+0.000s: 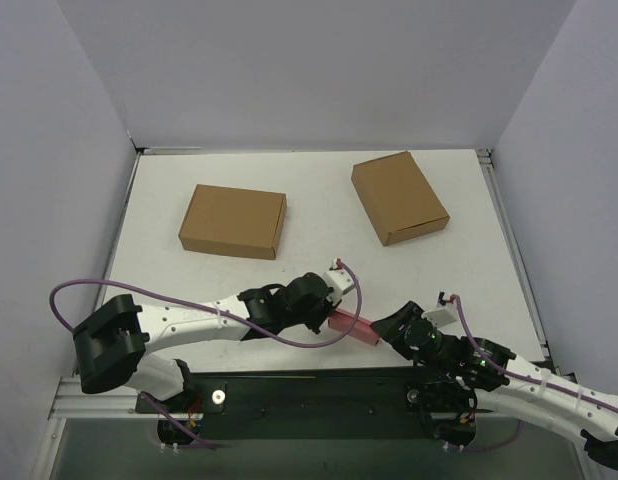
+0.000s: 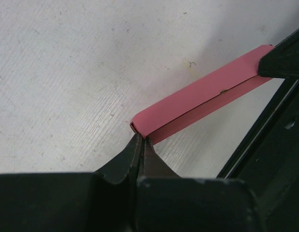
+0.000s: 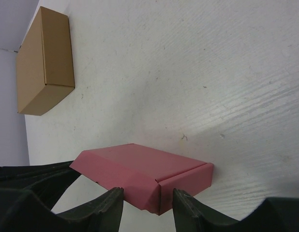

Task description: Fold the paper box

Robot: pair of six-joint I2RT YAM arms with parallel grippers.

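The paper box (image 1: 351,325) is held above the near edge of the surface (image 1: 319,240), between the two arms. It already looks like a closed, shallow box, so the step in hand is probably the last tucking or squaring of an end.

The left gripper (image 2: 141,140) has its jaws closed, tips pressed against one end of the box; whether thin card sits between them I cannot tell. The right gripper (image 3: 148,195) has its jaws apart, straddling the opposite corner.

Next, I judge, the right jaws need to close gently on that corner while the left steadies its end — too hard and the card creases.

Only the right wrist view shows the seam on the end face, plus a brown box (image 3: 43,63) well apart. Only the overhead view shows a second brown box (image 1: 399,197). Only the left wrist view shows the closed tips meeting.
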